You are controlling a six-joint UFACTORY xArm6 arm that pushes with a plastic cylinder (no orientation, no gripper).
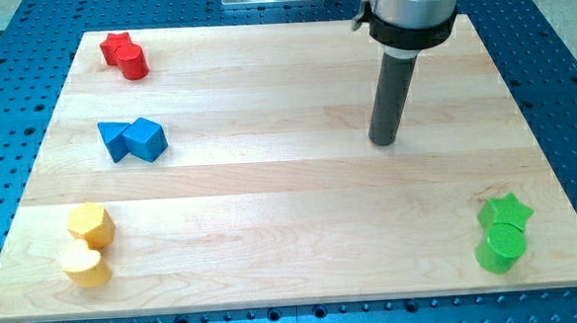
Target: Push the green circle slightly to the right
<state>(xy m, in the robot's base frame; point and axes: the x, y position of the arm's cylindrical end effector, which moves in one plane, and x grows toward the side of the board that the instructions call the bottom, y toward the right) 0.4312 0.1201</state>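
A: Logging positions first. My tip [384,142], the lower end of the straight dark rod, rests on the pale wooden board [271,212] right of centre, touching no block. No jaws on this rig, so nothing opens or closes; the rod holds nothing.

B: And the task's block?

A: The small green circle, a short plastic-looking cylinder [499,248], sits near the board's bottom-right corner in the view. The green star-shaped block [505,211] lies just above it, touching or nearly so; I cannot tell which. My tip is well apart from both, up and to the view's left.

B: Handling estimate?

A: Judged light and rigid, sliding easily on smooth wood. A round wall will tend to slip sideways off the rod unless contact falls on the middle of its left face. Push there, level with its centre.

B: Risks?

A: Board edge is near on the right, so the shove should be short. The star may get dragged along if the two touch.

B: Other blocks?

A: Red pair [125,56] at the view's top left, blue pair [134,140] below it, two yellow blocks [87,246] at the bottom left. All well apart from the work.
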